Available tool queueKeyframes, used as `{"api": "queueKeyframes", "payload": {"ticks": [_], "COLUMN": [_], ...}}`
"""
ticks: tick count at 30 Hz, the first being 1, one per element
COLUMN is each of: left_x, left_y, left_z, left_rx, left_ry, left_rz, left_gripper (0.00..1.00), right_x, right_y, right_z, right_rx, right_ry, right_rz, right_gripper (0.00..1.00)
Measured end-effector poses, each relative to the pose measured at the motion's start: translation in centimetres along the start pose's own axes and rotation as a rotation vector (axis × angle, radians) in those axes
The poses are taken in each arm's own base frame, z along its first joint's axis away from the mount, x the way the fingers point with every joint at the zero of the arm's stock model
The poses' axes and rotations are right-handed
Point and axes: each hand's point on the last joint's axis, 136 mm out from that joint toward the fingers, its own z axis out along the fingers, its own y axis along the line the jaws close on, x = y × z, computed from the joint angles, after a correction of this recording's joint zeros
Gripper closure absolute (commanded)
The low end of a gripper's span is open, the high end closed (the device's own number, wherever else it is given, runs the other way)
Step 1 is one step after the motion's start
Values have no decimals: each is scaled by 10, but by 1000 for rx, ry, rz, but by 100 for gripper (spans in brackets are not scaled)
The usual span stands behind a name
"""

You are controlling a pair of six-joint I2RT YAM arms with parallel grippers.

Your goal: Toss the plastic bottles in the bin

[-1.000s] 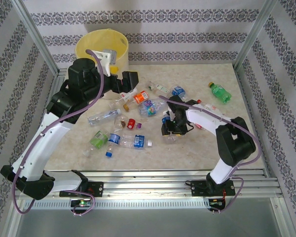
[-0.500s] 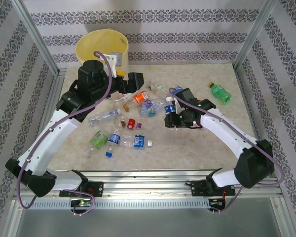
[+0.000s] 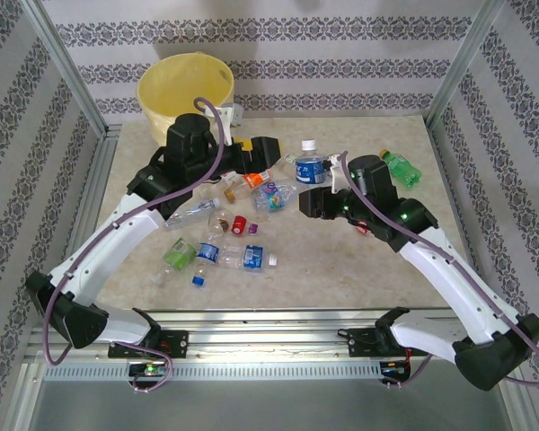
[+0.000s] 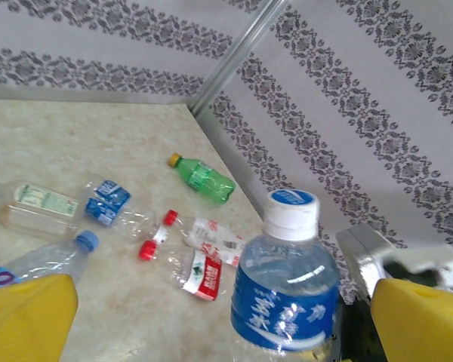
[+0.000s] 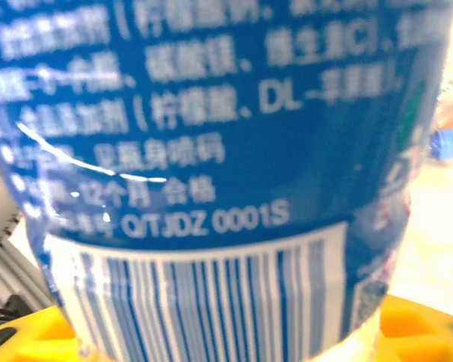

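blue-labelled bottle (image 3: 312, 168) with a white cap is clamped in the right gripper (image 3: 316, 189), a little above the middle of the overhead frame. in the right wrist view its label and barcode sit between the two yellow pads (image 5: 30, 339), so those jaws are closed on it. left gripper (image 3: 268, 153) hangs just left of that bottle, jaws spread wide with nothing gripped. from its own wrist camera the same bottle (image 4: 285, 290) stands upright at lower centre, and the yellow fingers (image 4: 26, 317) show at the bottom corners. the bin (image 3: 157, 94) (cream bucket, yellow liner) stands in the upper left of the overhead frame, behind the left arm – well apart from the held bottle. the other plastic bottles (image 3: 238, 224) lie scattered on the table (image 3: 341, 269) left and right of centre – one green bottle (image 3: 400, 169) lies alone toward the upper right, and a second green bottle (image 3: 178, 254) lies at the lower left edge of the heap
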Motion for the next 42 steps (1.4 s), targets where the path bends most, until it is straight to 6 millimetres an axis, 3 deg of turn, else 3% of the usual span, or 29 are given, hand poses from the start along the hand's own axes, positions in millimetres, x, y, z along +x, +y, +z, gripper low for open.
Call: {"api": "queueKeyframes", "payload": {"ticks": [10,17,22,31,39,42], "left_x": [23,19,17,19,23,24], "left_y": [-5,-13,-14,-19,-23,-23], "left_z": [35,43,45,49,48,47], "left_rx": [43,64,67,86,102,99], "left_ry": [79,81,81,108,135,140], "left_rz": [-45,-47,-50,-50,-33,-29], "left_gripper": [0,7,22,40,74,82], "right_x": [9,12,13,16,22,23], "right_y": [29,40,43,44,41,41], "right_z": [3,4,5,6,12,13], "right_rx": [-110,-145,-155,-161,-160,-158], "right_ry": [4,13,19,28,54,60], "right_rz": [-46,-63,-67,-67,-62,-60], "right_gripper": [54,55,55,55,56,55]}}
